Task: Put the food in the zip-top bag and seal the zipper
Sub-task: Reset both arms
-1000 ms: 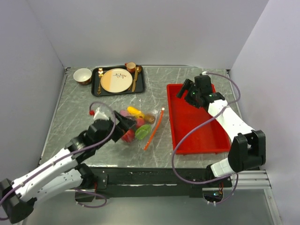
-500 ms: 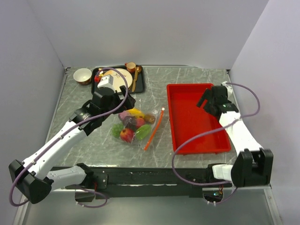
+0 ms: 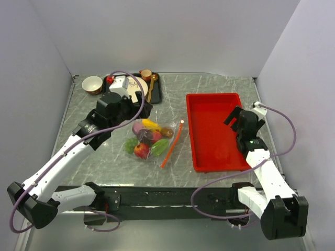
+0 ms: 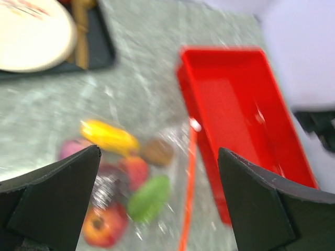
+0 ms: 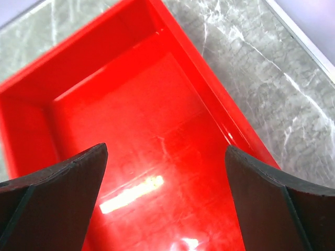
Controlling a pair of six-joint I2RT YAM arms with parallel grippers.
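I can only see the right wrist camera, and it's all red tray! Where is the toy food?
Observer: The food is inside the clear bag, on the table left of the red tray.
Kid: Is the other hand holding anything?
Observer: No, the left hand is open and empty, pointing down at the bag.
Kid: What else is there?
Observer: A black tray with a cream plate, at the table's far side.

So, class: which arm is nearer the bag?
Left. The left arm hovers by the bag's far-left corner, jaws open; the right arm is over the tray, beyond the bag's other side.
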